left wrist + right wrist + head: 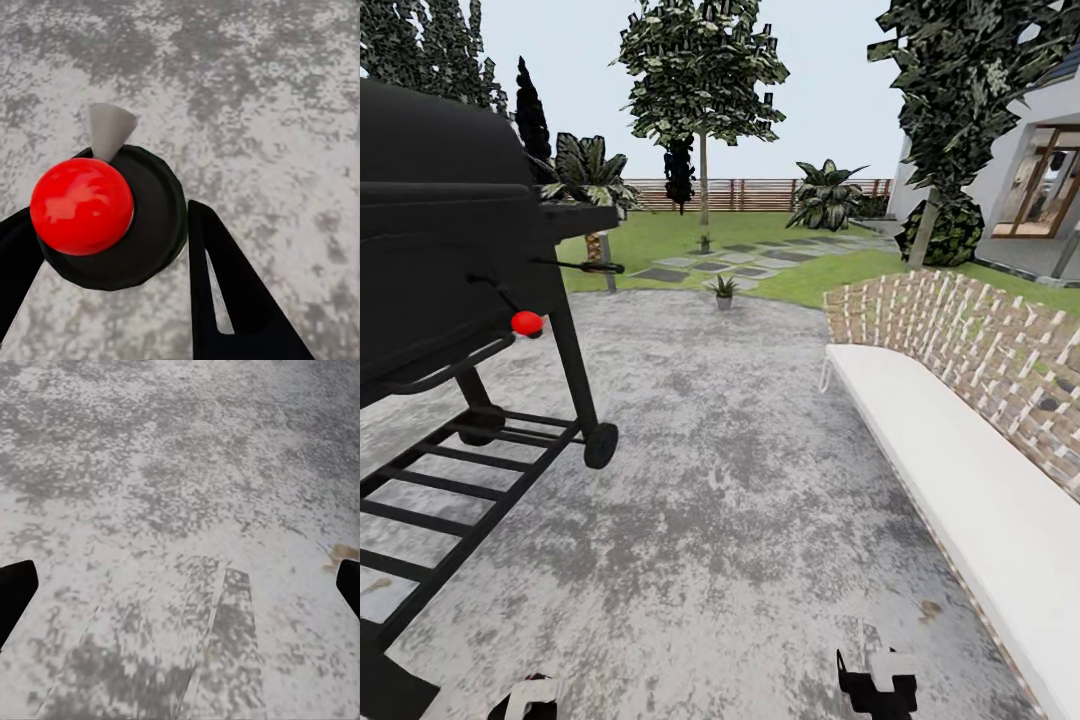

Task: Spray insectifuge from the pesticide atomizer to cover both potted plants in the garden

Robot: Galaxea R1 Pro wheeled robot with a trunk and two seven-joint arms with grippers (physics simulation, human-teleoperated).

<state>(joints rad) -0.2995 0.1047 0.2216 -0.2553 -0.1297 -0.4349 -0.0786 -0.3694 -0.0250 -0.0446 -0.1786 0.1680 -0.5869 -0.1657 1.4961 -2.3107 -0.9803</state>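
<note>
Pesticide atomizer (112, 217) sits between the left gripper's (112, 247) closed fingers at left of frame; right gripper (180, 585) spread wide, empty. Potted plant (724, 289) stands upper centre on the patio (740, 480) edge.

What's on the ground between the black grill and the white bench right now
In the head view, bare mottled grey patio paving runs from the black grill to the white bench. Beyond that stretch, a small potted plant stands at the patio's far edge.

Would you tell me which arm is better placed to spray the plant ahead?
Left: its end effector grips what looks like the atomizer, while the right end effector is open and empty. The plant stands far ahead at the patio's edge.
</note>
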